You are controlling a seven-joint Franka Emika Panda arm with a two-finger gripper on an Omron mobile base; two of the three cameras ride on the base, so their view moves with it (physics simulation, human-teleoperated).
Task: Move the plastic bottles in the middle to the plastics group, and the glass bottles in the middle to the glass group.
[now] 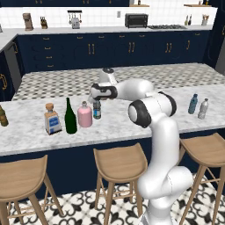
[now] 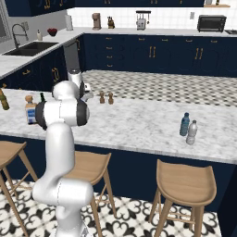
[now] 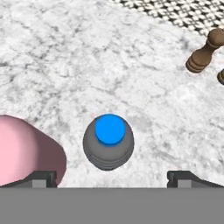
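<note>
The small clear water bottle [image 1: 97, 110] stands on the marble counter; from above in the hand view it shows a blue cap [image 3: 108, 142]. My gripper [image 1: 96, 101] hangs open right above it, the fingertips [image 3: 43, 178] wide apart on either side, touching nothing. To its left stand the squat pink bottle [image 1: 85, 115] [image 3: 26, 151] and the tall dark green wine bottle [image 1: 70, 117]. The glass group is further left: a square clear bottle with a cork [image 1: 52, 119] [image 2: 30, 110] and an amber bottle [image 1: 3, 116]. The plastics group, a blue bottle [image 1: 193, 104] [image 2: 184, 124] and a grey-clear one [image 1: 203, 109] [image 2: 191, 132], stands far right.
Two small brown shakers [image 2: 102, 97] [image 3: 204, 51] stand behind the water bottle near the far edge of the counter. Wooden stools [image 1: 119, 162] line the near side of the counter. Wide bare marble [image 2: 139, 122] lies between the middle bottles and the plastics group.
</note>
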